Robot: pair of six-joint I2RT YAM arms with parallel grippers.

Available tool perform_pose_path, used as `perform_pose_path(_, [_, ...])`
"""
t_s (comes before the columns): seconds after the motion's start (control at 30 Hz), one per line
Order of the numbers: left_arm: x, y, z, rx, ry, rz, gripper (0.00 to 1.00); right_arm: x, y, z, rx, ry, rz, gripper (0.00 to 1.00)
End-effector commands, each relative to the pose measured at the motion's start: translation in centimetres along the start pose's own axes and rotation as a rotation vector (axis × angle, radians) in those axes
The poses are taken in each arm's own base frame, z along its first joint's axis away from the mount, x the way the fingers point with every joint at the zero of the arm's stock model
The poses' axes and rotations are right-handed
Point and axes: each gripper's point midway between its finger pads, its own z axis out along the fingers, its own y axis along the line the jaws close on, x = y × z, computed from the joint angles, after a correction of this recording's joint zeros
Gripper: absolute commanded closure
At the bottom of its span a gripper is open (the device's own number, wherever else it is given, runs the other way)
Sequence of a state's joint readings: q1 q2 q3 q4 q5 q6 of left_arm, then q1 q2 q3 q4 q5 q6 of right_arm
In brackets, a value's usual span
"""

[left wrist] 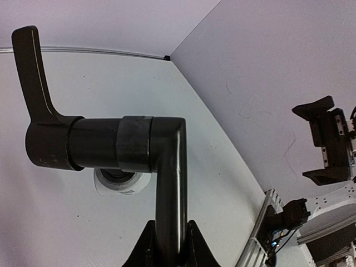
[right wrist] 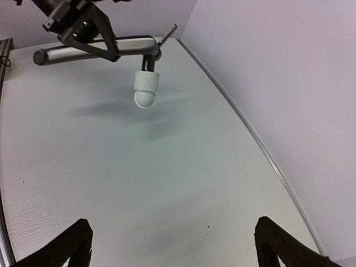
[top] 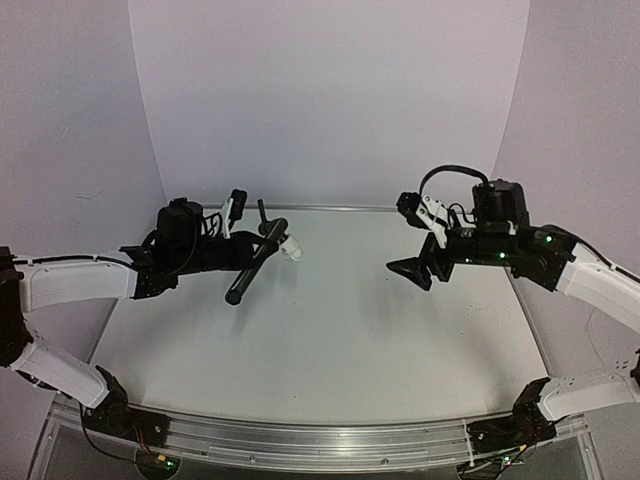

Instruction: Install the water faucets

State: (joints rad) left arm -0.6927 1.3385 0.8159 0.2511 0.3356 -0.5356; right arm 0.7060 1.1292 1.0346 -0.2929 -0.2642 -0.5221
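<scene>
The water faucet [top: 258, 262] is a black L-shaped pipe held in the air over the table's left half, with my left gripper [top: 250, 258] shut on its long tube. A white stubby fitting [top: 290, 246] sits on its bent end. In the left wrist view the tube [left wrist: 169, 183] runs up between my gripper [left wrist: 169, 247] fingers to the thick body, the flat lever [left wrist: 33, 72] sticks up at the left, and the white fitting [left wrist: 119, 182] peeks out beneath. My right gripper [top: 415, 270] stands open and empty to the right, apart from the faucet. Its wrist view shows faucet [right wrist: 94, 53] and fitting [right wrist: 146, 89] far ahead of the gripper [right wrist: 178, 247].
The white table [top: 340, 330] has a metal rail along its near edge [top: 300, 440] and a thin rim at the back [top: 330, 208]. Purple walls close in behind and on both sides. The right gripper [left wrist: 325, 139] shows at the edge of the left wrist view.
</scene>
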Motion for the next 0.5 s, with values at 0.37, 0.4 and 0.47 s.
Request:
perform_pose_path(0.37, [-3.4, 0.0, 1.7, 0.266, -0.074, -0.122, 1.0, 5.0, -4.0, 1.9, 0.052, 0.29, 0.114, 0.02])
perform_pose_path(0.4, [-3.4, 0.4, 1.8, 0.233, -0.072, -0.086, 1.0, 5.2, -4.3, 2.2, 0.065, 0.305, 0.114, 0.02])
perform_pose_path(0.47, [-3.7, 1.5, 2.1, 0.128, -0.066, -0.012, 1.0, 5.7, -4.8, 2.5, 0.088, 0.328, 0.115, 0.02])
